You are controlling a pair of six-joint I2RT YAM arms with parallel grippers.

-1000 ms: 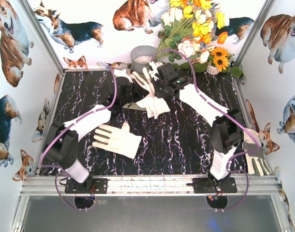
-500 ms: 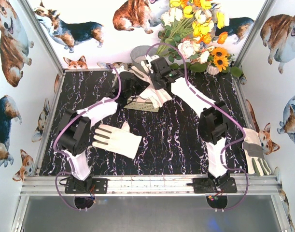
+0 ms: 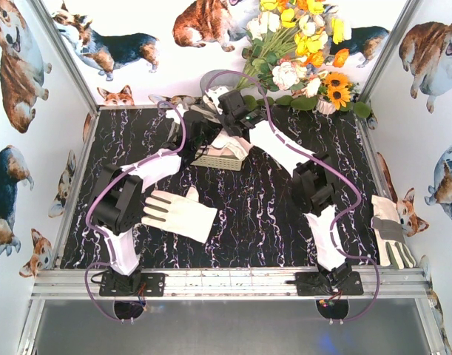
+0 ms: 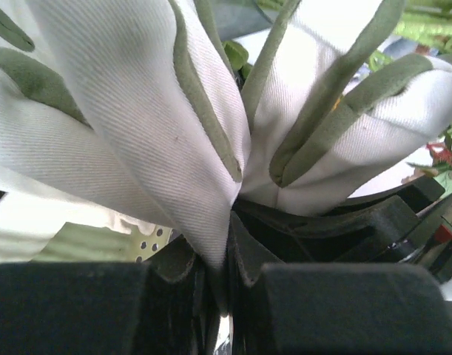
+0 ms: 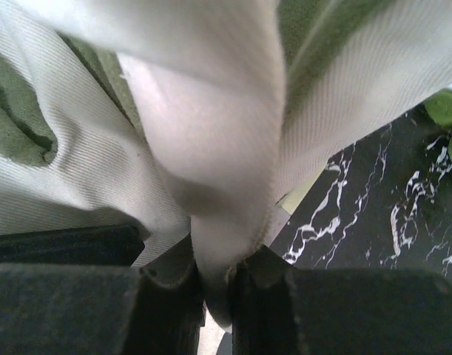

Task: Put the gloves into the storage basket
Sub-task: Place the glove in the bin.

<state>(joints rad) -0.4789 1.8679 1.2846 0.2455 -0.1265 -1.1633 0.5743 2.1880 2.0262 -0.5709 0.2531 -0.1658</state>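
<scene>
Wrist views: left gripper [image 4: 227,270] was clamped on a white fold of glove cloth [image 4: 159,133] with grey-green patches, and a perforated bit of the storage basket [image 4: 148,244] peeked out below. The right gripper [image 5: 217,292] was pinched on a white fold too, with the marble table [image 5: 373,214] off to the side. Top view hid the fingers but placed both grippers over the basket at the far middle of the table, near a grey pot [image 3: 211,83], and alone showed a flat glove [image 3: 180,213] by the left arm and a stray glove [image 3: 389,235] past the table's right edge. Couldn't tell whether the two grips were on one glove or two.
</scene>
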